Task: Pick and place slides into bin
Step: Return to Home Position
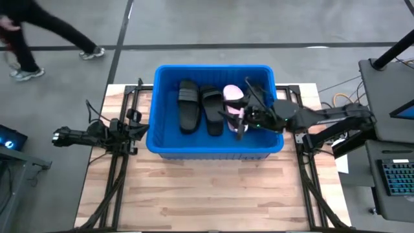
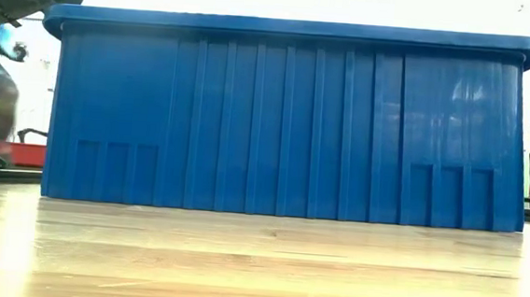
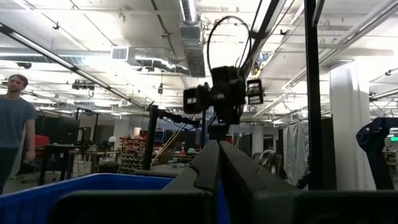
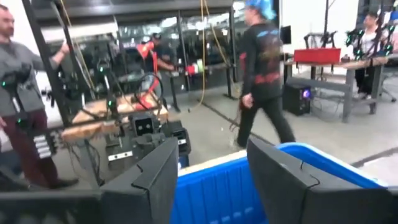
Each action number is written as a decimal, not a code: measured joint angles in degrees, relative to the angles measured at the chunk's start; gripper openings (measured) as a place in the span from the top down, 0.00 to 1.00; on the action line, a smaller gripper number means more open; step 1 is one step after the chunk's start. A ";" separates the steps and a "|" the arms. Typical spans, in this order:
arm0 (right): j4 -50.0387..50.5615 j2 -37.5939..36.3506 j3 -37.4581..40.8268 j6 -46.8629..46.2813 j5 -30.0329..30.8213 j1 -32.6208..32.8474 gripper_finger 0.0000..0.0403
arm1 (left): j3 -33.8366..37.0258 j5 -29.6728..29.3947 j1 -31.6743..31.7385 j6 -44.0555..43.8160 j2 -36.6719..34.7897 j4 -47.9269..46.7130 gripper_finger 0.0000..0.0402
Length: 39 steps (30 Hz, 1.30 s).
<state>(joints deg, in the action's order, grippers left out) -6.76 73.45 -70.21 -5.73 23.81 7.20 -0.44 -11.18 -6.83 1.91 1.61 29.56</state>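
The blue bin (image 1: 167, 77) stands on the wooden table and fills the low view (image 2: 286, 122). Inside it two black slides (image 1: 188, 107) (image 1: 212, 111) lie side by side on the floor, with a pale pink slide (image 1: 233, 96) to their right. My right gripper (image 1: 238, 123) (image 4: 211, 146) hangs above the bin's right part, over the pink slide. It points level toward the table's left, open with nothing between its fingers. My left gripper (image 1: 143, 127) (image 3: 217, 144) waits shut outside the bin's left wall, tilted upward.
Bare wooden tabletop (image 1: 207, 194) lies in front of the bin. Black frame rails (image 1: 116, 168) run along both table sides. A person (image 1: 39, 32) walks past the far left corner. Other people (image 4: 264, 68) (image 3: 12, 118) stand in the room beyond.
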 joint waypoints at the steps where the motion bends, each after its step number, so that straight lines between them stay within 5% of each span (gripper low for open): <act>1: -3.39 0.00 2.22 0.36 -0.21 -0.04 0.55 | 0.01 0.00 0.00 0.00 0.00 0.00 1.00; 9: -15.11 -4.98 17.69 2.31 2.88 0.02 0.69 | 0.05 -0.02 0.00 0.04 0.31 -0.10 1.00; 18: -17.08 -26.82 37.78 6.51 2.77 0.02 0.96 | 0.08 -4.51 0.00 2.53 0.57 -1.26 1.00; 27: -16.57 -47.19 52.13 11.33 1.83 0.02 0.98 | 0.10 -6.10 0.00 6.01 0.59 -1.60 1.00; 32: -15.91 -57.09 57.02 16.24 6.85 -0.03 0.98 | 0.14 -6.32 0.00 6.01 0.61 -1.82 1.00; 39: -12.35 -68.21 63.97 10.44 2.30 -0.86 0.98 | 0.14 -6.73 0.00 6.01 1.18 -2.36 1.00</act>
<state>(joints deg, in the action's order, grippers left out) -19.11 5.24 -6.25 4.71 26.11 6.35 -0.30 -17.91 -6.83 7.92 2.78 27.20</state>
